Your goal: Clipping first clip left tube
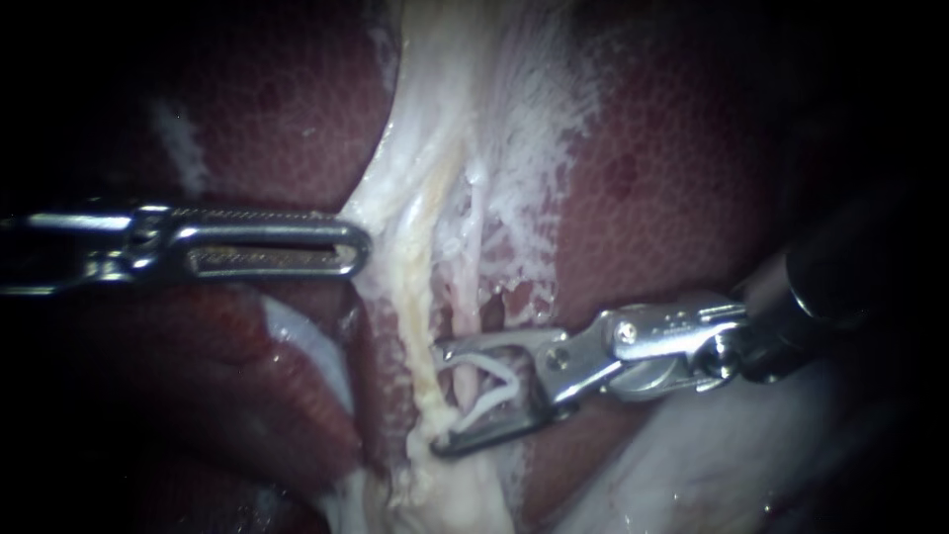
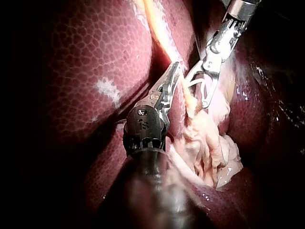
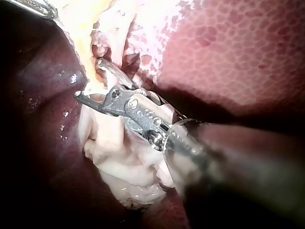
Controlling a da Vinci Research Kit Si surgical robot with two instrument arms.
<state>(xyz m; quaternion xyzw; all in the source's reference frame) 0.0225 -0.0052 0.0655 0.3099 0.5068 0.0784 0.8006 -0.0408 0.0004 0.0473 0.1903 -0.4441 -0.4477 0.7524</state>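
Between the dark red mottled liver lobes (image 1: 672,198), the pale cream left tube (image 1: 420,326) runs downward; the right instrument's end effector (image 1: 438,399), spread wide, holds a white V-shaped clip (image 1: 484,391) at its edge. Likely soft, slick, easily torn: close squarely across its bared stretch.
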